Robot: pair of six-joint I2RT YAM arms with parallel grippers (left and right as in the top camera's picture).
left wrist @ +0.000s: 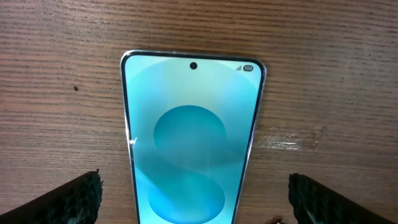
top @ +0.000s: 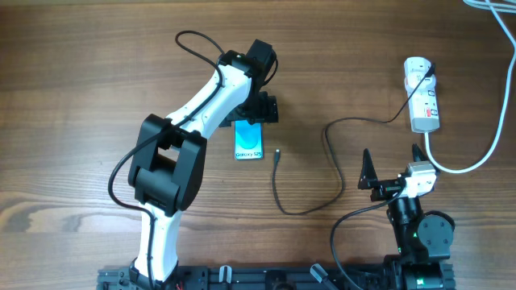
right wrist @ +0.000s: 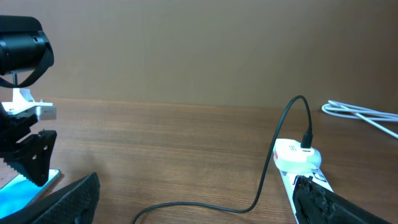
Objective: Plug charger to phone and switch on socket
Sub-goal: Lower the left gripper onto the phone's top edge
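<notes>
The overhead view alone gives the whole layout. The phone (top: 249, 143) lies flat on the table (top: 81, 80), left of centre. Its long axis runs from the robot's side to the far side, and its far end sits under the left gripper (top: 256, 113). Its near end reads "Galaxy S25", upright to that camera.

The charger (top: 334, 173) is plugged into the far end of the socket (top: 422, 101). From there it runs left, loops down toward the robot and comes up to its plug tip. The tip lies just right of the phone's near end, apart from it, and points away from the robot.

The socket lies at the far right, its long axis roughly parallel to the phone's and slightly tilted. It has red marks on top, and a white cord (top: 476, 165) leaves its near end. Its print is too small to read.

Only the left wrist view shows the screen's punch-hole and a "100" mark at one end. It also shows the left fingers (left wrist: 74, 199) wide apart on either side of the phone, not touching it.

The right wrist view shows the right gripper (right wrist: 194, 186) well above the table with its jaws spread wide, holding nothing. The socket is close by, and the charger's black plug stands in its end.
</notes>
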